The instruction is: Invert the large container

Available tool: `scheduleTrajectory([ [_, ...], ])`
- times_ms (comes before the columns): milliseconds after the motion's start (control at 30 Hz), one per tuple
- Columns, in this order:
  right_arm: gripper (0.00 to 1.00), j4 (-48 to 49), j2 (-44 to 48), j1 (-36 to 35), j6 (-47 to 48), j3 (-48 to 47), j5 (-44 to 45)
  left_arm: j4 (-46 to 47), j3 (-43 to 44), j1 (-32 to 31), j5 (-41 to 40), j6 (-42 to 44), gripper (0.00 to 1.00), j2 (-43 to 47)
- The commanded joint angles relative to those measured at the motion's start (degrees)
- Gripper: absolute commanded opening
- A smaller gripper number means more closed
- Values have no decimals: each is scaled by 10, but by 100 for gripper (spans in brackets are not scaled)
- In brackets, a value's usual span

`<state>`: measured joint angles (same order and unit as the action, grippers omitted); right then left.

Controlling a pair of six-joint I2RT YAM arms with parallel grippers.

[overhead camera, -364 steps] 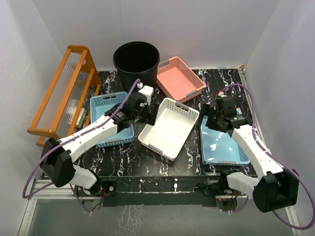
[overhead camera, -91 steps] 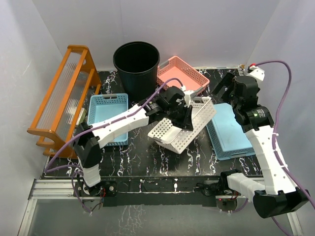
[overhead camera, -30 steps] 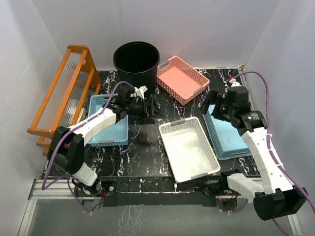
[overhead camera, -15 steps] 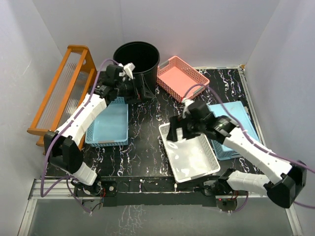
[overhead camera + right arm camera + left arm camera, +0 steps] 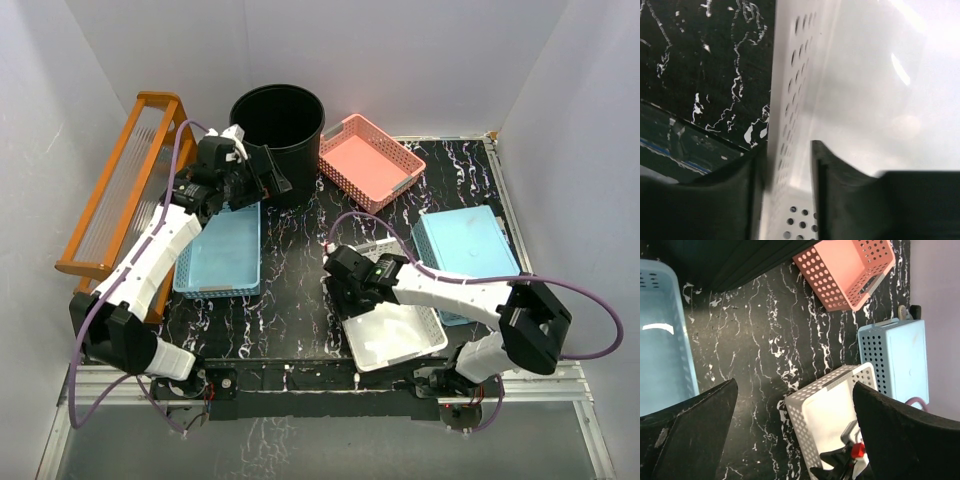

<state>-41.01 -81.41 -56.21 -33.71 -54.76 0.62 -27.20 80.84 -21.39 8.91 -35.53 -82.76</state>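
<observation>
The bin [image 5: 277,120] stands upright, mouth up, at the far edge of the counter [image 5: 290,250], between the rack [image 5: 125,190] and the pink basket [image 5: 365,160]; the turning over is not yet begun. The left pincer [image 5: 795,390] hangs just beside the bin's near wall, released and spread wide, probably because so bulky a thing needs the widest bite on its rim or side (whether a finger already touches it I cannot tell). The right pincer [image 5: 787,160] straddles the white basket [image 5: 395,325] at its left wall, one finger inside and one outside, closing on that wall, likely so the basket can be moved and the middle left free for tipping. Counted: one bin, one rack, four baskets, being one pink, one white and two blue, the left blue basket [image 5: 220,250] mouth up and the right blue basket [image 5: 465,245] bottom up.
</observation>
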Motion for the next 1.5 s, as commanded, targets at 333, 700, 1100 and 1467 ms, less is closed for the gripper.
scheduleTrajectory([
  [333,0,60,-35,8,32,-189,-5,75,-77,0,-4,78,99,102],
  [700,0,245,-59,80,-68,-216,-318,9,136,0,-44,120,99,111],
  [1100,0,752,-10,190,-454,54,-523,14,148,0,-75,142,99,110],
  [1467,3,564,49,301,-330,158,-565,26,101,0,-35,139,99,107],
])
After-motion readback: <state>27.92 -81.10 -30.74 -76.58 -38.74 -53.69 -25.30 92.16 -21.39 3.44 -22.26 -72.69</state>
